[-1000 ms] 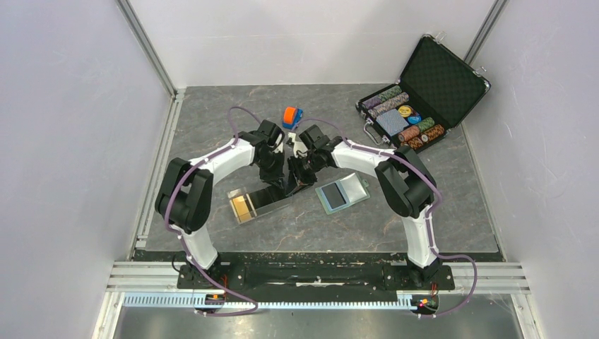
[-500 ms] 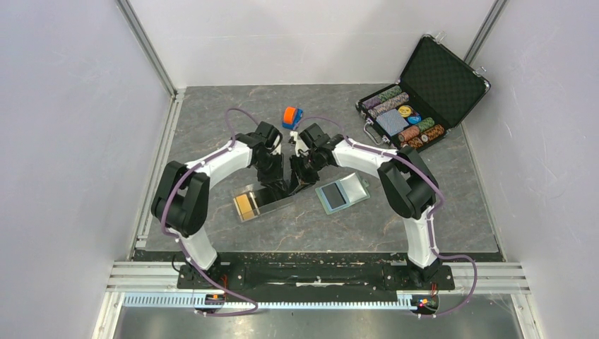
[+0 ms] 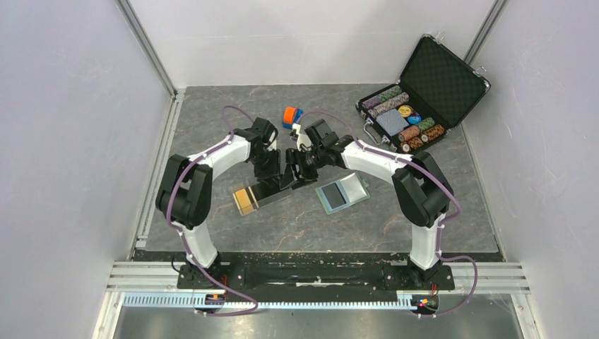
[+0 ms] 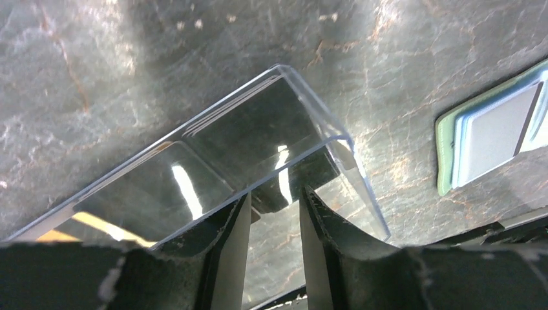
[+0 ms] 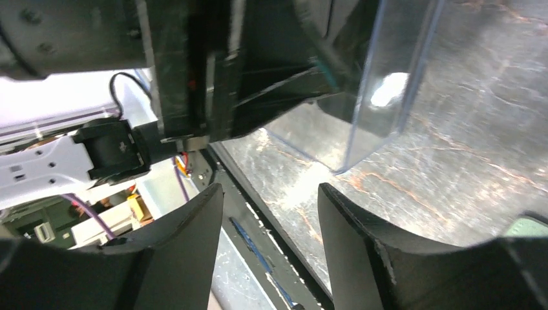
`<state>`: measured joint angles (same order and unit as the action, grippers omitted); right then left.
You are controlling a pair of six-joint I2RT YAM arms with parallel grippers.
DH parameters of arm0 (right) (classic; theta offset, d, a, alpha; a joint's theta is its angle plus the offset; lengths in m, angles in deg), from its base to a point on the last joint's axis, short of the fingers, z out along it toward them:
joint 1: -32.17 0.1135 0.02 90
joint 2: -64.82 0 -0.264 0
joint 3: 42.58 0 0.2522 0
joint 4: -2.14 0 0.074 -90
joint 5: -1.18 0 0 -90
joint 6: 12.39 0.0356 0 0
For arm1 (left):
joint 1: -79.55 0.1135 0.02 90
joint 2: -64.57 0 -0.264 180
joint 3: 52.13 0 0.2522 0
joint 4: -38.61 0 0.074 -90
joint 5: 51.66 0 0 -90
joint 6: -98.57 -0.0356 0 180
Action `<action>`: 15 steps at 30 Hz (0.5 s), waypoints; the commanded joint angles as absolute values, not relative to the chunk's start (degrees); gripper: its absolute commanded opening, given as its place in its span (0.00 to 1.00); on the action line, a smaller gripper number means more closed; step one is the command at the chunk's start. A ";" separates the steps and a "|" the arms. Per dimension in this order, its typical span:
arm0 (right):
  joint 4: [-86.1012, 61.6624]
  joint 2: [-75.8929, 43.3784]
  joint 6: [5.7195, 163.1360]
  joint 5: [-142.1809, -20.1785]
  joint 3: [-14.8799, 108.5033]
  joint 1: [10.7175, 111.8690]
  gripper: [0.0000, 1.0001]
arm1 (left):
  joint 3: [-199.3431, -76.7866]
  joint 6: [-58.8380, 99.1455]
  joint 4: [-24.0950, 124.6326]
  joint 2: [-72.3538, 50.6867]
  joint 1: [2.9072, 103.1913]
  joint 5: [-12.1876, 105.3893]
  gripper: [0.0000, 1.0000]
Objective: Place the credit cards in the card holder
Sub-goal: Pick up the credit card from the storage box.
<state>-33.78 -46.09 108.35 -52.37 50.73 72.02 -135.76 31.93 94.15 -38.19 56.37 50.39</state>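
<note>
Toward the near edge of the surface, left of centre, lies a clear tray. It holds the credit cards: an orange-gold one at its near-left end and glossy black ones along the rest. Just right of the tray, apart from it, the card holder lies open, pale blue inside up. Both hands meet at the tray's far-right end. The left hand is released, fingers apart. The right hand is spread wide and empty. Beyond them sits a tape dispenser, and an open chip case occupies the far-right corner.
</note>
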 commanded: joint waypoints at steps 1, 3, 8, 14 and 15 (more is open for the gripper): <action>-25.65 -44.57 112.48 -45.83 47.50 72.13 0.59 | -139.88 28.33 93.51 -40.63 56.63 51.35 0.41; -23.87 -44.84 113.65 -44.64 46.45 72.16 0.60 | -139.94 27.89 93.96 -40.38 56.61 51.12 0.42; -23.53 -44.32 112.71 -46.43 47.07 71.84 0.63 | -136.86 27.92 94.91 -36.87 56.61 49.71 0.42; -31.22 -44.82 105.50 -54.52 53.34 69.93 0.68 | -130.54 30.98 92.80 -29.92 56.94 50.77 0.41; -32.68 -45.64 104.15 -55.52 54.46 69.92 0.68 | -129.76 31.29 92.38 -29.01 57.07 51.36 0.40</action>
<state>-28.99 -45.74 109.84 -50.28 48.43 71.00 -132.42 31.38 94.02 -34.80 56.54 50.46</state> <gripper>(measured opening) 0.682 0.413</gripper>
